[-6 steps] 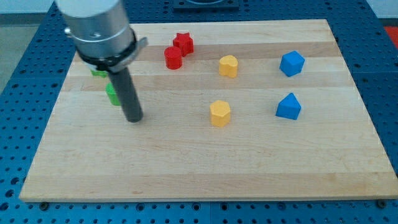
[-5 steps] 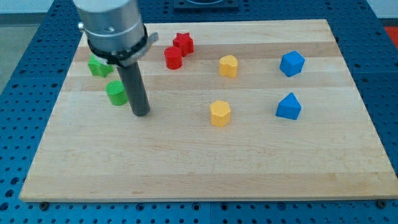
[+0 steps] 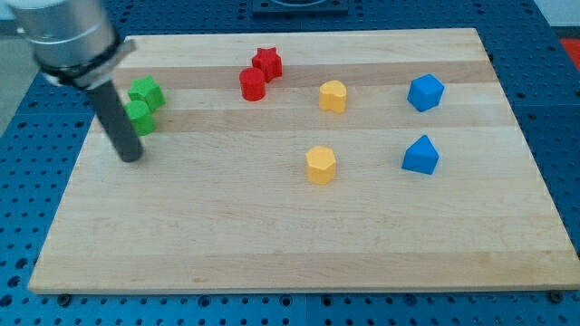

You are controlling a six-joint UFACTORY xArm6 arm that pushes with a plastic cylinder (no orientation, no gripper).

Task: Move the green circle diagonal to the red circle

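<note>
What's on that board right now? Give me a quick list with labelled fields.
board: wooden board
my tip: just below-left of the green circle
green circle: touching the other green block, view's left
red circle: beside the red star
yellow blocks
blue blocks

no readable text, no labels, brands, numbers or signs on the wooden board, the coloured blocks, the dark rod, or the blue perforated table
</note>
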